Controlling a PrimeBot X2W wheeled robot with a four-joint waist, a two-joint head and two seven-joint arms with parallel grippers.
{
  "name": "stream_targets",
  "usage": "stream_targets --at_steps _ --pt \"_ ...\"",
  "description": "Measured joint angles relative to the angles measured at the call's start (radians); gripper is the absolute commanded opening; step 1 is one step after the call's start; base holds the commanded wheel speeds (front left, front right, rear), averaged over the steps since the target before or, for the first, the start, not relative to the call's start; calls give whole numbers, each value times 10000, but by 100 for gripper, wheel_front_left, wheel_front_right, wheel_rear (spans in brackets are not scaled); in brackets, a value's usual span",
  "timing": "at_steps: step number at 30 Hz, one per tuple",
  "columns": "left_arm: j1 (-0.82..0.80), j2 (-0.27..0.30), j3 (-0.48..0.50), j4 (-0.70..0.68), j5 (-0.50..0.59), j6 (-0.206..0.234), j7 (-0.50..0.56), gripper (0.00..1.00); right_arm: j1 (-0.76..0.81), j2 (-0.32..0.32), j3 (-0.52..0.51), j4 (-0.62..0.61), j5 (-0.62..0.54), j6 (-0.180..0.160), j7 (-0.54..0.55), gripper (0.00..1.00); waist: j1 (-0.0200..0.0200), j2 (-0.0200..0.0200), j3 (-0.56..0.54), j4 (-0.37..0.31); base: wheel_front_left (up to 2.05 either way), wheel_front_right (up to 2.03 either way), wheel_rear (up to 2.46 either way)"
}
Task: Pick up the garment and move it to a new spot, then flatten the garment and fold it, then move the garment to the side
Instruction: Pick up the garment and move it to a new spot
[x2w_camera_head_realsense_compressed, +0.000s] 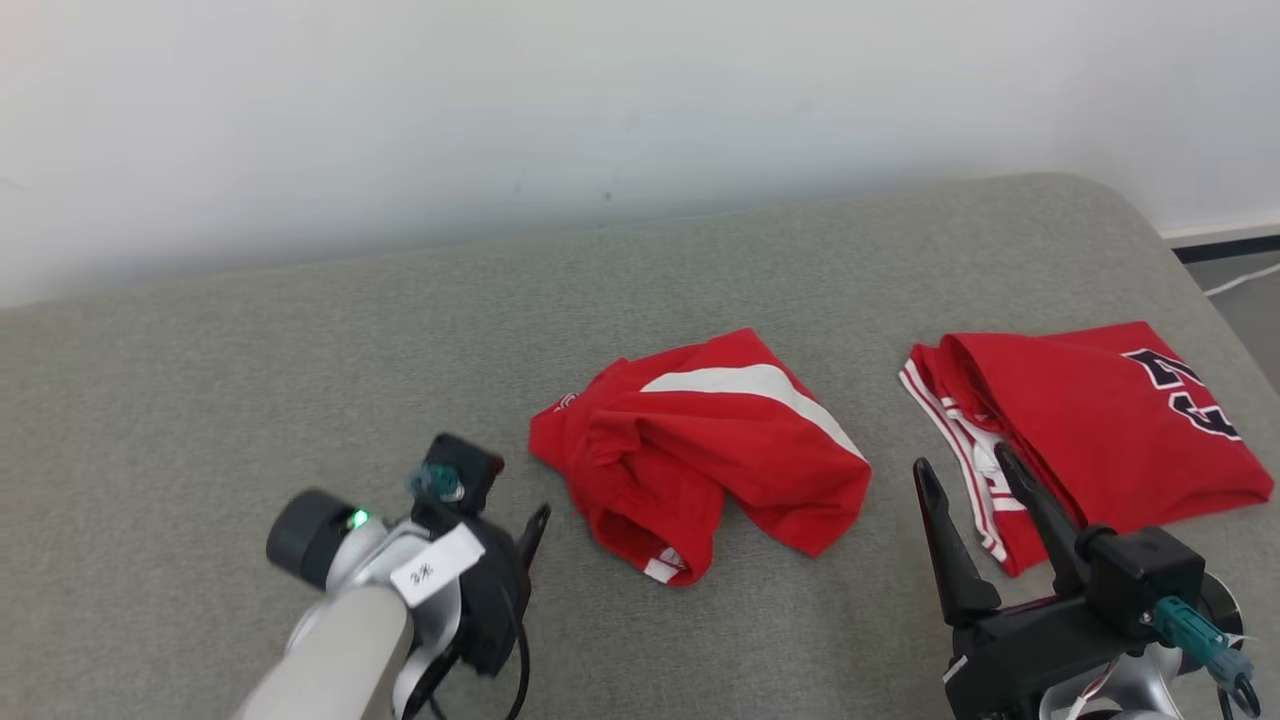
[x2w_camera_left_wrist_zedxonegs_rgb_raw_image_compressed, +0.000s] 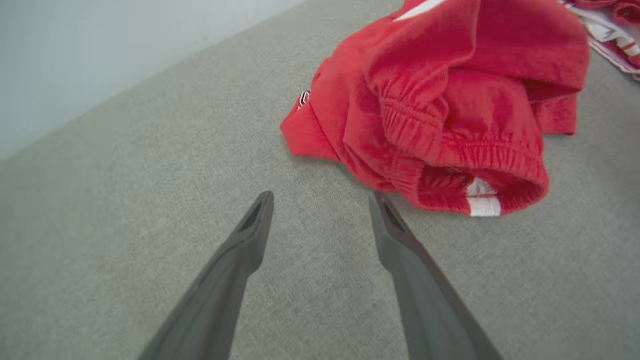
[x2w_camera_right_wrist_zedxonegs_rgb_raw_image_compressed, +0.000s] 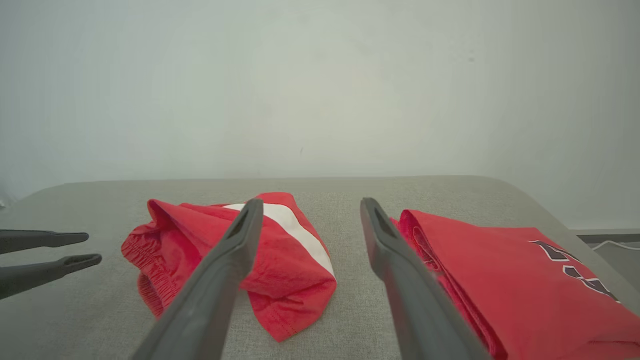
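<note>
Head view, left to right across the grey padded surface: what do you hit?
Left gripper → crumpled red shorts with a white stripe → folded red jersey with black numerals.

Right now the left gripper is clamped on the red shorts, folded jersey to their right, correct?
No: the left gripper is open beside the red shorts, gripping nothing, as the left wrist view shows. The folded jersey does lie to their right.

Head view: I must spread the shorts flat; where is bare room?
Widest bare patch: the grey surface left of the shorts, back to the wall. A narrow strip separates shorts and jersey. Crowded at right, around jersey and right gripper.
</note>
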Motion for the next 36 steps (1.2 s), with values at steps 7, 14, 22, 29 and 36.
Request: stream_targets --at_steps 7,14,22,29,36 --pt "1058 328 807 -953 -211 965 -738 100 79 2 -35 -36 0 -31 -50 100 0 0 -47 441 0 0 0" --pt "1953 548 1883 -2456 -523 1730 -2637 100 75 90 -456 128 309 -176 -322 100 0 0 -151 725 0 0 0" --pt "3906 451 3185 -3971 -844 2006 -4951 100 281 182 -1235 514 571 -366 -698 100 0 0 -424 946 0 0 0" --pt "5181 -27 3731 -4376 -997 2010 -5014 100 650 211 -1864 782 813 -453 -988 100 -1 0 -588 1148 0 0 0" --pt "5962 192 3933 -4475 -1244 2010 -4986 100 878 -13 -1912 1126 922 -349 -1235 100 0 0 -630 1368 0 0 0"
